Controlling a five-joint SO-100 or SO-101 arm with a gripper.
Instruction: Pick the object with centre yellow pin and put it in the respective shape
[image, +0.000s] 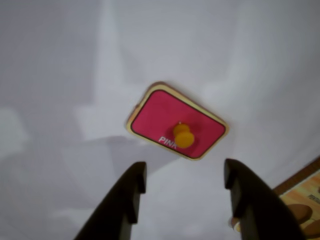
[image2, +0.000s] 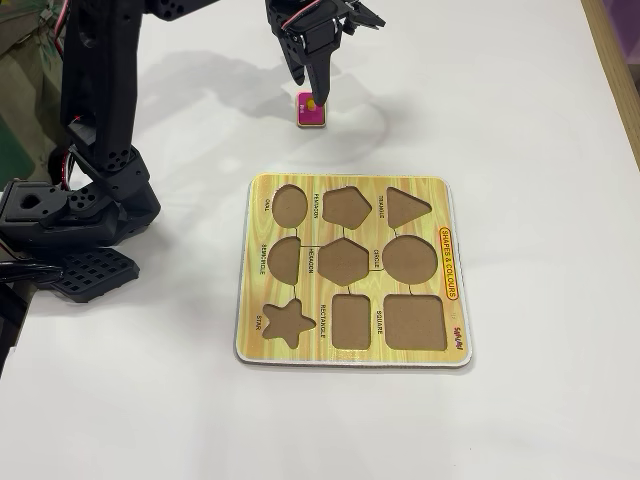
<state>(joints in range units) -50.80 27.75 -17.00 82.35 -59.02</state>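
A pink rectangle piece (image: 200, 122) with a wooden rim, the word PINK and a yellow pin (image: 183, 135) at its centre lies flat on the white table. In the fixed view the piece (image2: 311, 110) lies beyond the puzzle board (image2: 452, 200). My gripper (image: 185, 174) is open and empty, its two dark fingers hanging just short of the piece and spread to either side of the pin. In the fixed view the gripper (image2: 312, 88) hovers right over the piece. The board's cut-outs are all empty, among them the rectangle hole (image2: 351, 321).
The arm's black base (image2: 80, 215) stands at the left of the fixed view. The board's corner (image: 305, 192) shows at the bottom right of the wrist view. A wooden table edge (image2: 612, 60) runs along the right.
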